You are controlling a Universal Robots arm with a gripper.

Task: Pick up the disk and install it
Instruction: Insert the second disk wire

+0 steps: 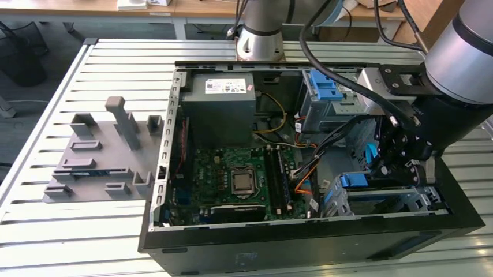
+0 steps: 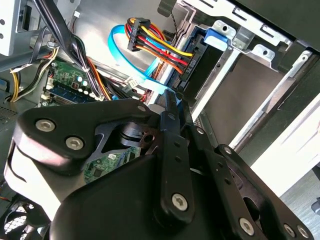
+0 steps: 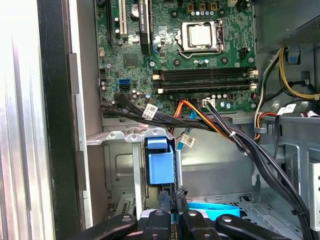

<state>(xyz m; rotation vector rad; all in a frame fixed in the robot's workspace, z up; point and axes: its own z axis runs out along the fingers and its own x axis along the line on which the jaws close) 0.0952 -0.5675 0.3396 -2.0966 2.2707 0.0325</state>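
Here the hand hangs inside the open computer case, at roughly four o'clock in the exterior view, just above the metal drive cage in the case's corner. In the first wrist view its black fingers stand nearly pressed together, pinching a thin edge of the disk, whose blue plastic frame shows just behind the fingertips; whether the disk already sits in the cage cannot be told. In that same view a bare blue latch piece stands upright on the cage just beyond the hand, toward twelve o'clock, and past it lie the green motherboard with its silver processor socket and a bundle of black and orange cables. The second wrist view looks the other way over the hand's black linkage, showing a red, yellow and black power plug and a flat blue data cable hanging near the cage wall. The exterior view takes in the slatted metal table, the grey power supply at about twelve o'clock within the case, and a grey fixture of blocks and slots lying on the table at nine o'clock, well apart from the case.
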